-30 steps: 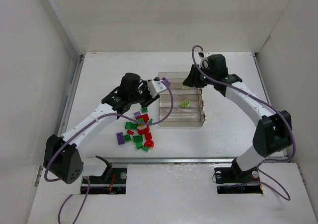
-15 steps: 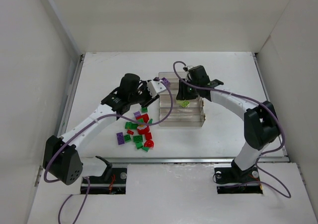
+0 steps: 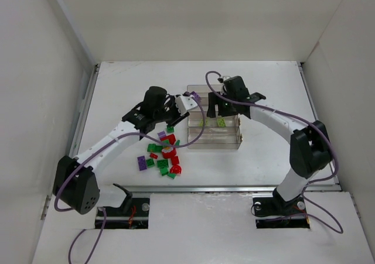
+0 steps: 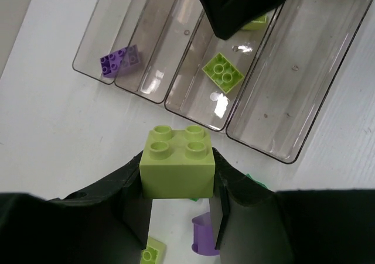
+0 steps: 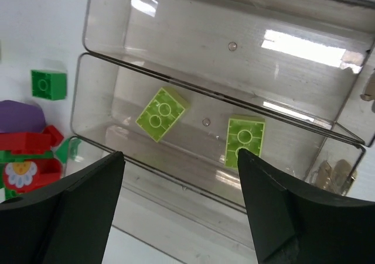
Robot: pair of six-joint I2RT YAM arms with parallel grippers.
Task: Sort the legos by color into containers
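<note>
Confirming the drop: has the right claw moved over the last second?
Yes. The right claw swung leftward from the tray's far right corner to above its middle.

Lab robot cell: plain white walls box in a white table

Plastics on a matt white table

Tray: clear smoky plastic, glossy, with bright glare patches on floors and walls. Lime brick: opaque moulded plastic, smooth, with a soft satin sheen; purple brick and the loose red and green bricks share that finish. Fingers of the right gripper: black, matt, dull-surfaced, plastic by the look.
</note>
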